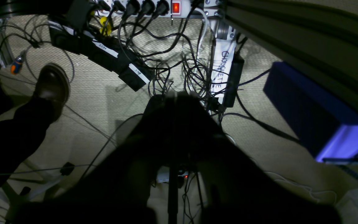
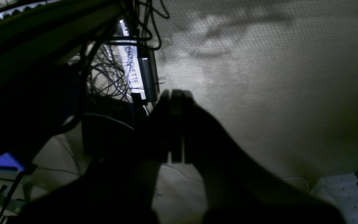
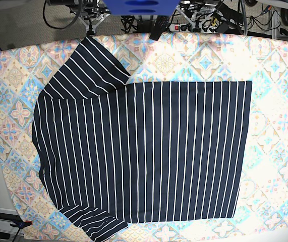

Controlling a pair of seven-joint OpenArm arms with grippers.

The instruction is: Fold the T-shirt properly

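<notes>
Both grippers, left gripper [image 1: 172, 102] & right gripper [image 2: 174, 96], hang shut w/ nothing held, off the surface. We see the T-shirt [image 3: 149, 156] flat, unfolded mid-surface on the tablecloth [image 3: 280, 101]; all folds left.

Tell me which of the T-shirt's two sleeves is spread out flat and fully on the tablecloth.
The sleeve at the top of the base view: it fans out flat, whole outline visible. The bottom sleeve reaches the tablecloth edge, partly cropped.
</notes>
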